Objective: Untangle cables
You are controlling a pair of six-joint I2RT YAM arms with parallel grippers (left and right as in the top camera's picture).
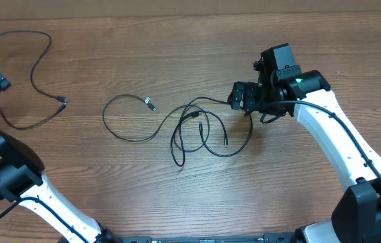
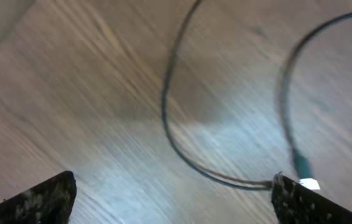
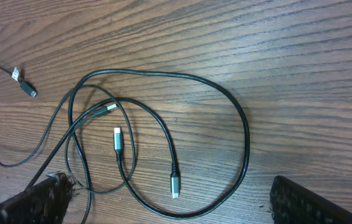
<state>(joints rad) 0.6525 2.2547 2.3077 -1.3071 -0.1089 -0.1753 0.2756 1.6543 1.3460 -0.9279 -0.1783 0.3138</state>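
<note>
– Working left to right: the left cable (image 1: 32,74) lies alone by the worktop's (image 1: 177,40) left edge. The left jaws stand wide apart over it, gripping nothing. Leave that one.
– The middle cable (image 1: 104,116)?
– One open loop, and its tail seems to run right into the knot (image 1: 207,131). The right jaws hang open and empty at the knot's upper right.
– Best move, then?
– Take a free plug (image 3: 118,138), not a loop's middle. Draw it back out slowly, so the crossings slacken rather than cinch.
– Which view helps?
– The right wrist shows which strand crosses which and where the plugs lie; overhead shows them less sharply. Only overhead shows all the cables together. The left wrist is smeared: a strand and a plug.
</note>
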